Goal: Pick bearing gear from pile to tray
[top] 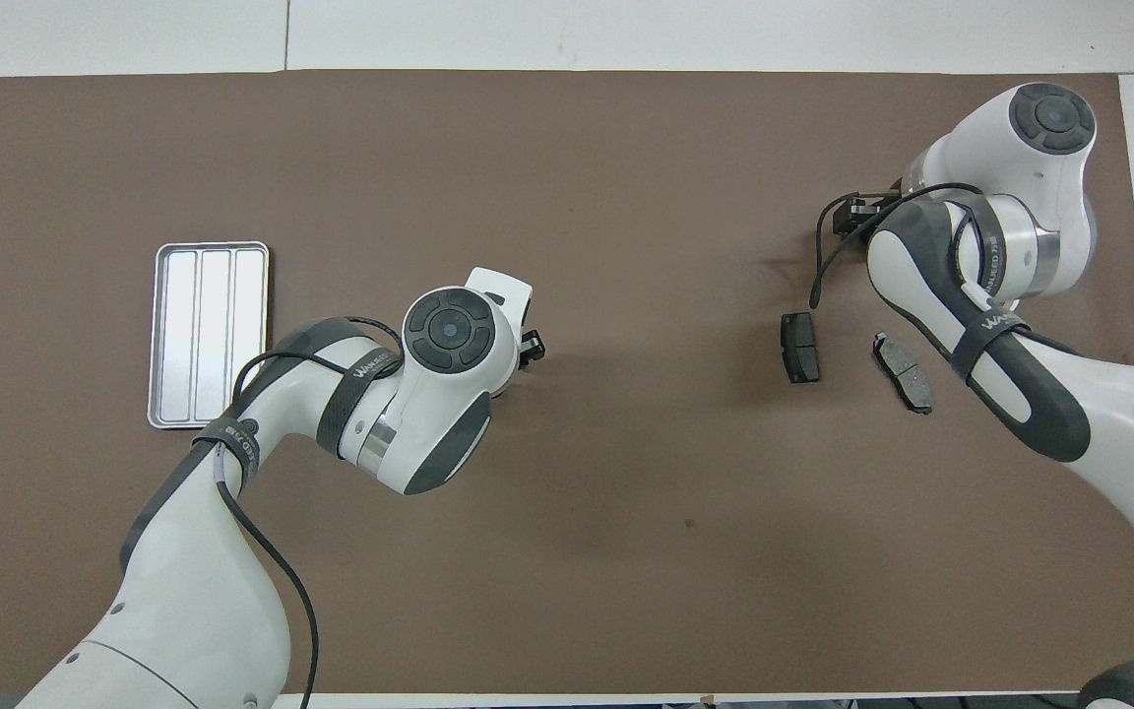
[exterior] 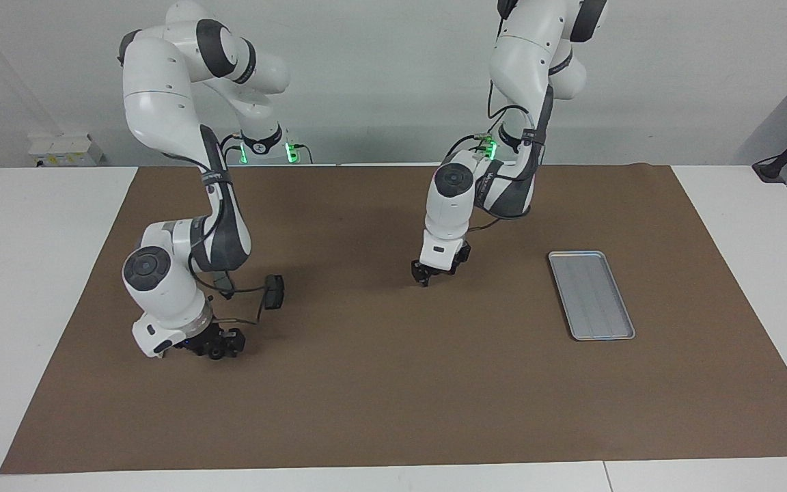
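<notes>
So, tray [exterior: 591,295] sitting empty at left arm's end of table, nothing delivered. Left gripper [exterior: 425,277] hanging low over bare mat near middle, can't tell if clenched, carrying nothing. Right gripper [exterior: 219,345] working low at pile, can't tell grip. Two brake pads [top: 800,347] lying near it. All transfer remaining.
</notes>
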Robot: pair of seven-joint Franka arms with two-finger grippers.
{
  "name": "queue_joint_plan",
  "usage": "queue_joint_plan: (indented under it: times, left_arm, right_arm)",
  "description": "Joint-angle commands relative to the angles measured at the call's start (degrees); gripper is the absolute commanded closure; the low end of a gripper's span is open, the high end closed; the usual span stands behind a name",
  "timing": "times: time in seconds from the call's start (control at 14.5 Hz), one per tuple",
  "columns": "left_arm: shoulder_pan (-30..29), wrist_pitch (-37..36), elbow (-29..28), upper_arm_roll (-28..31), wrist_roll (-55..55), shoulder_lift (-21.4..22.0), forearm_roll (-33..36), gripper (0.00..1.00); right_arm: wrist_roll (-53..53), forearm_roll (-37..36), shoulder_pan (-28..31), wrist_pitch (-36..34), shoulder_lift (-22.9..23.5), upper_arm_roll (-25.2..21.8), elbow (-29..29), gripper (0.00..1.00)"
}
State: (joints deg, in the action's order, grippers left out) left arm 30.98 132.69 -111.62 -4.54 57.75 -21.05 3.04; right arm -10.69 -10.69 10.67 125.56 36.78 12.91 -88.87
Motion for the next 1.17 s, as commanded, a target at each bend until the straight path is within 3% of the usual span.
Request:
queue_joint_plan:
  times: [0.0,0.14,0.28,0.48,0.83,1.1]
  left_arm:
    - [0.31,1.34,-2.9,0.23,0.78,2.42,-0.5,0.27]
    - [0.39,1.34,-3.51,0.23,0.78,2.51,-0.5,0.27]
    - [0.39,1.34,-3.78,0.23,0.78,2.68,-0.5,0.27]
    - [0.48,1.34,-4.31,0.23,0.78,2.94,-0.5,0.27]
    - [1.44,1.52,-4.31,0.23,0.96,2.95,-1.11,0.35]
    - [1.89,2.22,-4.31,0.23,2.45,2.95,-1.11,0.46]
  right_arm:
    - [-1.26,-1.62,0.76,0.47,0.05,0.62,-1.4,0.53]
    - [-1.17,-1.53,0.84,0.21,-0.04,0.62,-1.13,0.56]
    - [-1.17,-1.53,1.02,0.21,-0.04,0.71,-1.22,0.67]
    - [-1.17,-1.53,1.02,0.12,-0.04,0.71,-1.22,0.99]
    - [-1.08,-1.62,0.67,-3.64,-1.09,0.62,-0.43,1.0]
    - [-0.38,-1.97,0.06,-11.8,-6.61,0.88,0.09,1.0]
